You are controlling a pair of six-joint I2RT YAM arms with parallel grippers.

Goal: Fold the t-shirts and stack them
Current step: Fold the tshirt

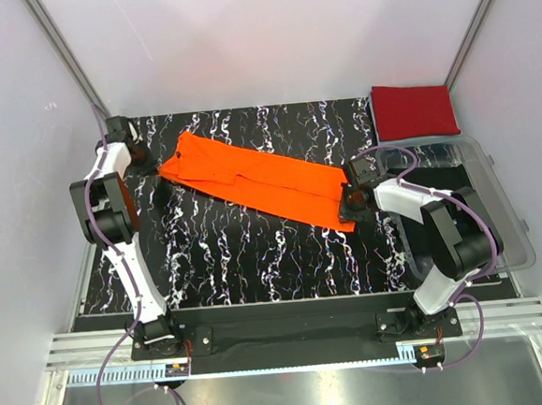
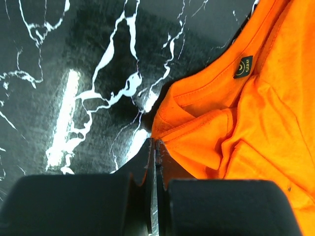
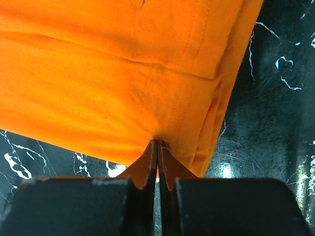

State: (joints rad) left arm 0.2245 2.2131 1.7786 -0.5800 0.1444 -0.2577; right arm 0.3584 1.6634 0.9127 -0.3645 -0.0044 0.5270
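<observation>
The orange t-shirt [image 1: 260, 180] lies folded into a long strip, running diagonally across the black marbled mat [image 1: 257, 260]. My left gripper [image 1: 154, 167] is at its far-left collar end. In the left wrist view its jaws are shut, pinching the edge of the shirt [image 2: 256, 123] at the tips [image 2: 155, 142], below the neck label [image 2: 243, 66]. My right gripper [image 1: 351, 199] is at the strip's lower-right hem end. Its jaws [image 3: 157, 143] are shut on the orange cloth [image 3: 123, 73], which puckers into them. The deep red t-shirt [image 1: 415, 109] lies folded at the back right.
A clear plastic bin [image 1: 496, 194] stands along the right side, partly under the right arm. White walls with metal posts enclose the mat on three sides. The arm bases sit on a rail at the near edge.
</observation>
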